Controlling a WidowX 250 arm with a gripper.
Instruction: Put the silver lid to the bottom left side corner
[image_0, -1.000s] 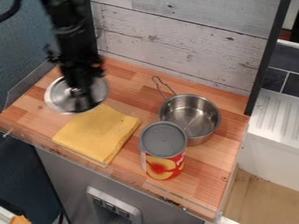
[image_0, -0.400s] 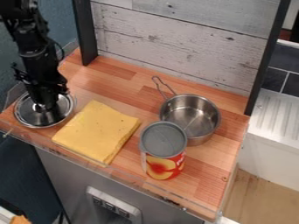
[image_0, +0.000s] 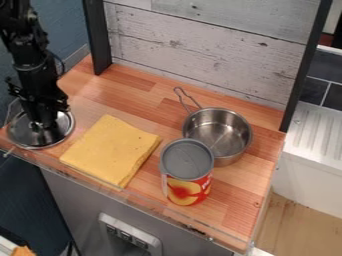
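Observation:
At the far left of the work surface, by its left front corner, the silver lid (image_0: 32, 140) lies roughly level. Over its middle, the black gripper (image_0: 43, 123) hangs down and is shut on the lid's knob. The fingers cover the knob and part of the lid's upper side. Whether the rim touches the wood all the way round I cannot tell.
A folded yellow cloth (image_0: 111, 150) lies just right of the lid. Farther right stand a can with a grey top (image_0: 187, 160) and a steel saucepan (image_0: 217, 132). A low clear edging (image_0: 153, 202) runs along the counter's front.
The gripper and the silver lid have moved together to the left and toward the front corner, away from the upper left part of the cloth. Cloth, can and saucepan stayed put.

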